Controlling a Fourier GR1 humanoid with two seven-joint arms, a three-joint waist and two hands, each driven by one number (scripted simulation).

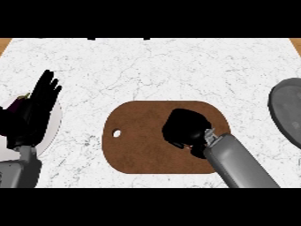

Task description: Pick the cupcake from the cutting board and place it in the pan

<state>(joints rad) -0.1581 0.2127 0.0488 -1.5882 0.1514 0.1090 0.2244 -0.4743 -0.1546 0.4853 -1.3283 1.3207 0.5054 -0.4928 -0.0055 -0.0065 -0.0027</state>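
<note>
Right hand [186, 128]: fingers curled over the middle of the cutting board [136, 150], probably round the hidden cupcake.
Left hand [35, 106]: fingers straight, resting at left.
Pan [296, 114]: right edge.

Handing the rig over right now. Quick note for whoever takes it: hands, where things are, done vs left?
Right hand: curled over the middle of the cutting board; the cupcake is hidden under it, so a grasp can't be confirmed.
Left hand: open, resting fingers up at the left, over a white plate.
Pan: at the right edge, nothing visible in it.
Done: reach to the board. Left: lift, carry right, place in pan.
</note>
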